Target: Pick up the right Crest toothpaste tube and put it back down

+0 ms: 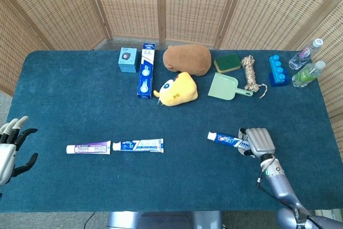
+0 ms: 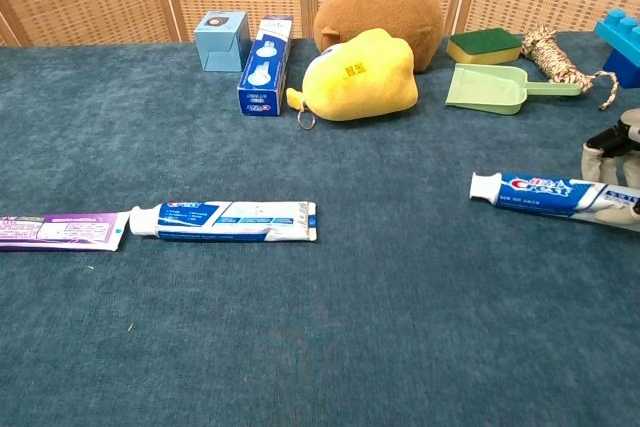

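Along the far side of the blue table (image 1: pixel 80 95) sit a small light-blue box (image 1: pixel 127 59), a light-bulb carton (image 1: pixel 145 70), a brown plush (image 1: pixel 187 59) with a yellow plush (image 1: pixel 178 89) in front, a green sponge (image 1: pixel 228 63), a green dustpan (image 1: pixel 225 86), a rope coil (image 1: pixel 250 72), a blue block (image 1: pixel 277 70) and two bottles (image 1: pixel 306 65). Nearer, on the left, a purple tube (image 1: pixel 88 148) lies end to end with a blue-and-white tube (image 1: pixel 141 145).
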